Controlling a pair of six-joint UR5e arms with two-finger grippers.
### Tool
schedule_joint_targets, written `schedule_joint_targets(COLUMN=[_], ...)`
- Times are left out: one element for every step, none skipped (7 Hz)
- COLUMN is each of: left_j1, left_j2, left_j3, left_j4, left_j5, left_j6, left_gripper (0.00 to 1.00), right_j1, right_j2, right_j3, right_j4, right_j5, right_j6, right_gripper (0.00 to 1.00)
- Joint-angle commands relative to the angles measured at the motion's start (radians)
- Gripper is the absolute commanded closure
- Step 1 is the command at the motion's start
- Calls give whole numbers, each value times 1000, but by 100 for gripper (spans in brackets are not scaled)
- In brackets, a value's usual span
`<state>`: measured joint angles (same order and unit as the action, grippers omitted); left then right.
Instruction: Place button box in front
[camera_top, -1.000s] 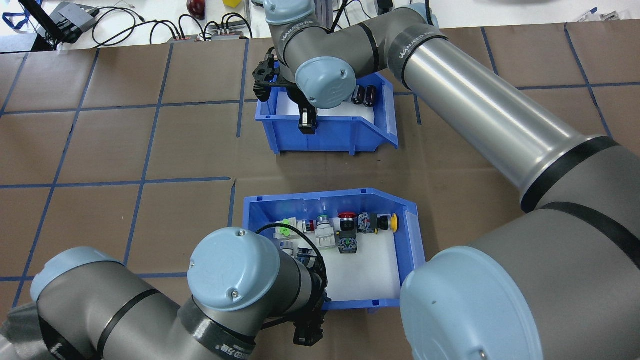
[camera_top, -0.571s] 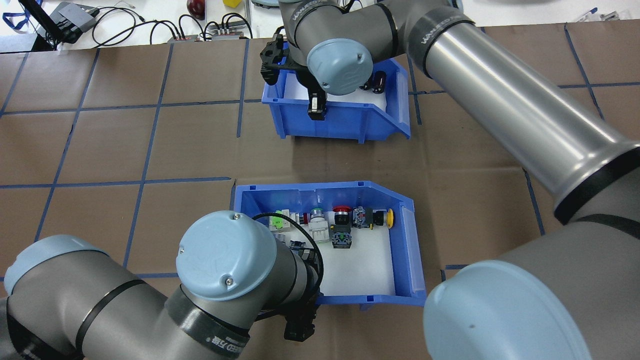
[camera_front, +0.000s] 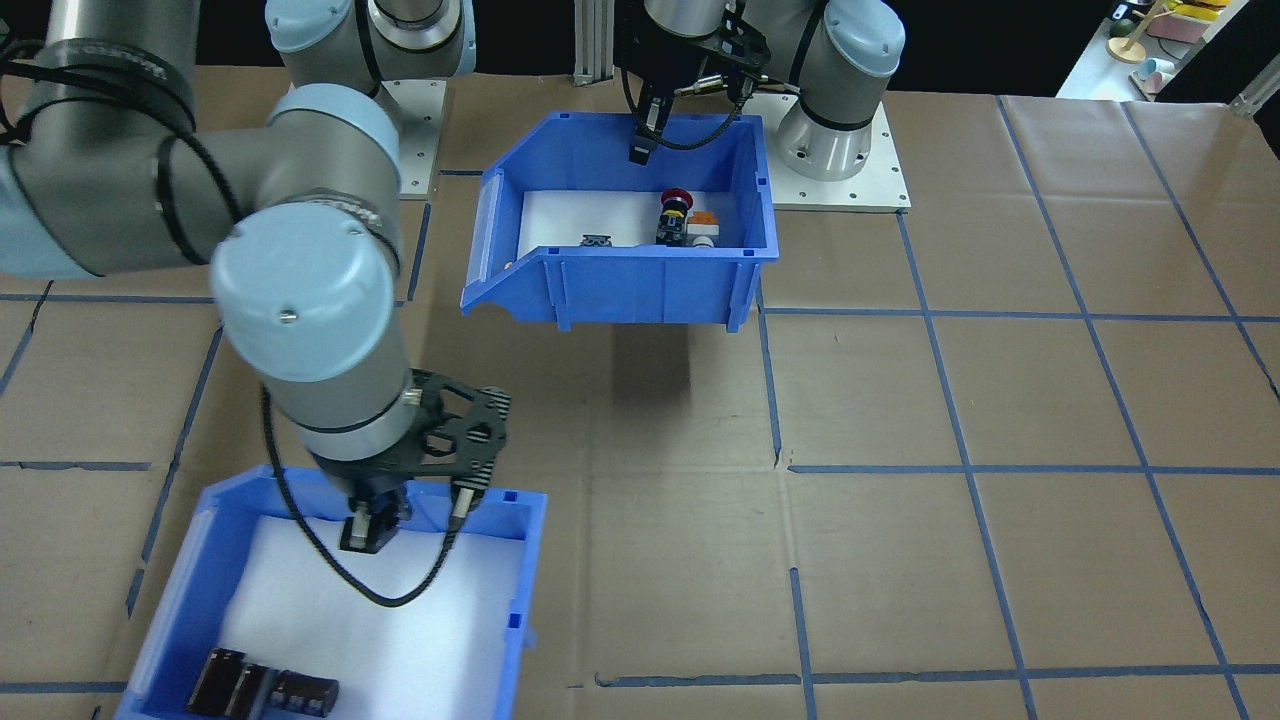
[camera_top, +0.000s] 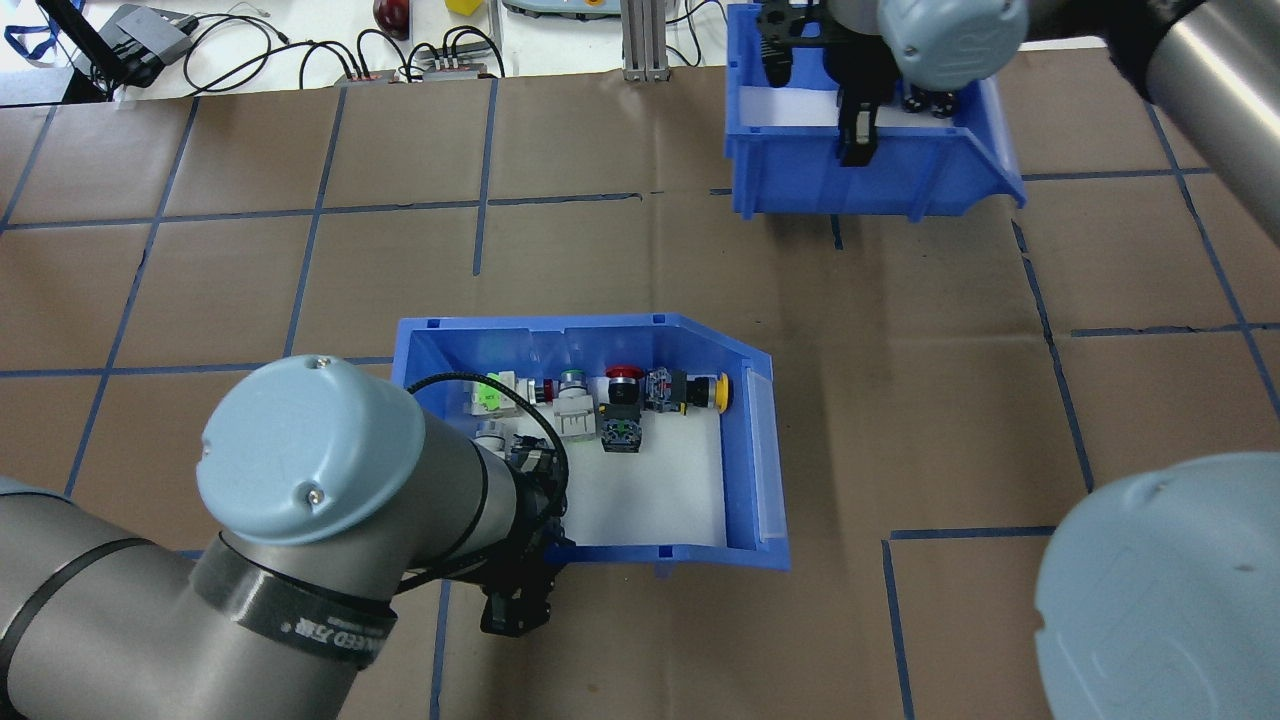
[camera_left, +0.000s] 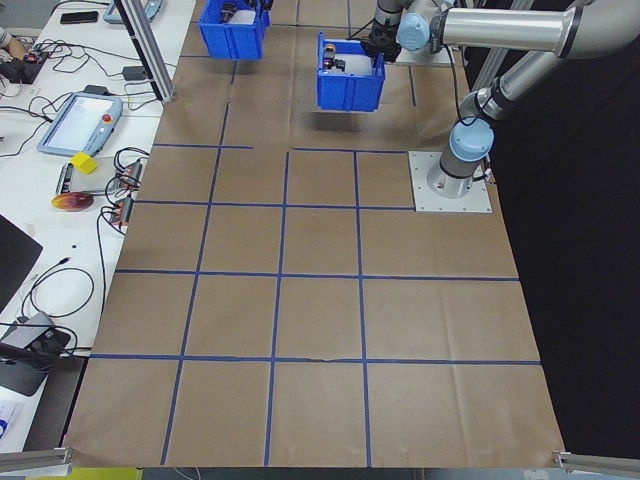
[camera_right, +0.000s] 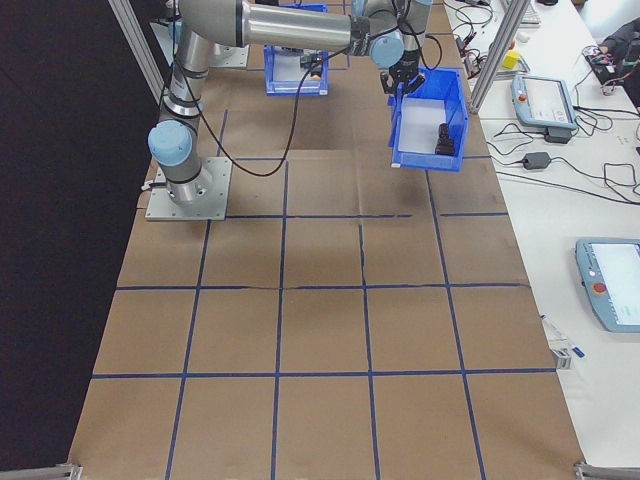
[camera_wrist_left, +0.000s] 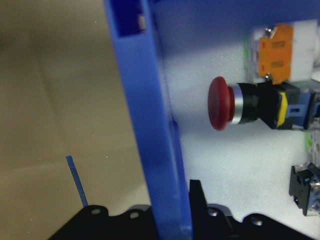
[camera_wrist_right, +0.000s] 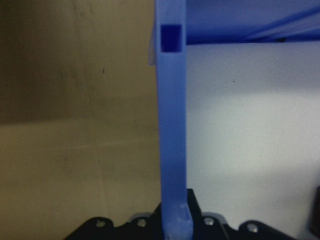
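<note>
The button box (camera_top: 748, 440), a blue bin with a white liner, hangs a little above the table with its shadow under it. A red mushroom button (camera_wrist_left: 222, 102) and other switches (camera_top: 600, 405) lie inside. My left gripper (camera_top: 520, 575) is shut on its near wall (camera_wrist_left: 160, 165), one finger inside and one outside. In the front view this box (camera_front: 640, 285) hangs close to the robot's base, the left gripper (camera_front: 640, 140) on its rim. My right gripper (camera_top: 858, 140) is shut on the wall (camera_wrist_right: 172, 125) of a second blue bin (camera_top: 800, 180) holding dark cylinders (camera_front: 260, 685).
The table (camera_top: 300, 270) is brown paper with a grid of blue tape. Cables and devices (camera_top: 150, 35) lie on the white bench beyond the far edge, beside an aluminium post (camera_top: 640, 40). Tablets (camera_left: 80, 120) lie along that bench.
My left arm has carried the button box leftward in the overhead view. My right arm has carried the other bin far to the right and toward the table's far edge.
</note>
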<state>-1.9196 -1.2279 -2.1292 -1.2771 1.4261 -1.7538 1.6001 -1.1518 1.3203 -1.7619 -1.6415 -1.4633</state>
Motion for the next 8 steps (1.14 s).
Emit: schedule_joint_targets(left_j1=[179, 206, 206, 200, 195, 194, 182, 165], left_j2=[-57, -131, -254, -356, -449, -520, -598, -669], left_j3=[35, 90, 185, 293, 389, 450, 500, 540], left_j4=[4, 21, 48, 51, 53, 56, 102, 152], left_j5=[-18, -29, -30, -32, -33, -35, -65, -91], left_j6=[182, 189, 186, 186, 188, 186, 186, 172], left_gripper=[100, 100, 100, 100, 99, 98, 96, 96], right_j1=[-127, -156, -179, -204, -216, -227, -238, -250], right_j2=[-112, -161, -217, -268, -307, -340, -351, -351], right_j3=[139, 204, 274, 330, 379, 416, 431, 433], right_j4=[-10, -10, -13, -25, -40, -42, -42, -42], right_j5=[2, 0, 0, 2, -1, 0, 0, 0], right_j6=[-194, -257, -291, -325, -369, -374, -377, -405], right_gripper=[95, 95, 95, 95, 95, 94, 94, 94])
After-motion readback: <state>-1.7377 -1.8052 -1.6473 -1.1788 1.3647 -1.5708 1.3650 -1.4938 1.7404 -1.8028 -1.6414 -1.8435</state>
